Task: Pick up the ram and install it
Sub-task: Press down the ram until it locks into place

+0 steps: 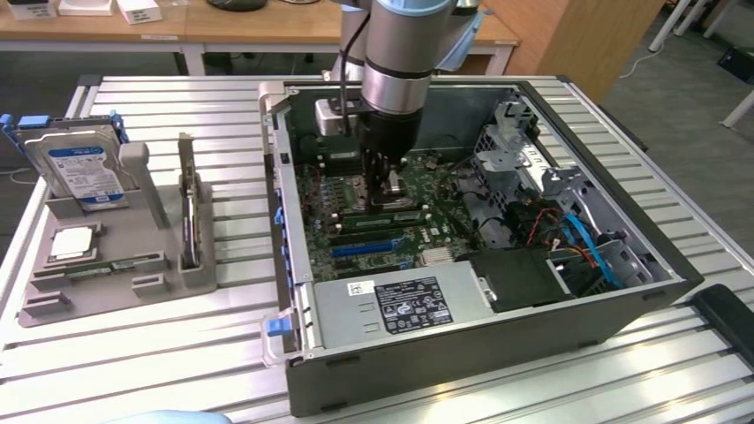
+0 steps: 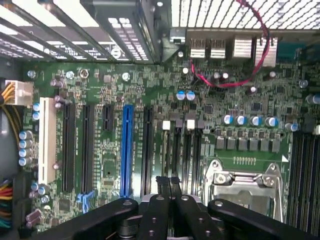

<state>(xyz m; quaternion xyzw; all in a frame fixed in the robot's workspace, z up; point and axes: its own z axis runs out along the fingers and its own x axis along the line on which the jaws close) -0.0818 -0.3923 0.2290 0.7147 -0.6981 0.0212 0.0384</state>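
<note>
A narrow green ram stick lies flat in the grey holder at the exterior view's left, far from the arm. My gripper reaches down into the open computer case, low over the motherboard. In the wrist view the gripper is shut, its black fingers pressed together with nothing visible between them. The tips hang over a row of narrow slots beside the silver processor socket. One slot shows a pale greenish strip; whether a stick sits in it I cannot tell.
The holder also carries an upright blue-labelled hard drive, a square silver chip and a tall card standing on edge. Inside the case are a power supply, a drive cage and loose cables.
</note>
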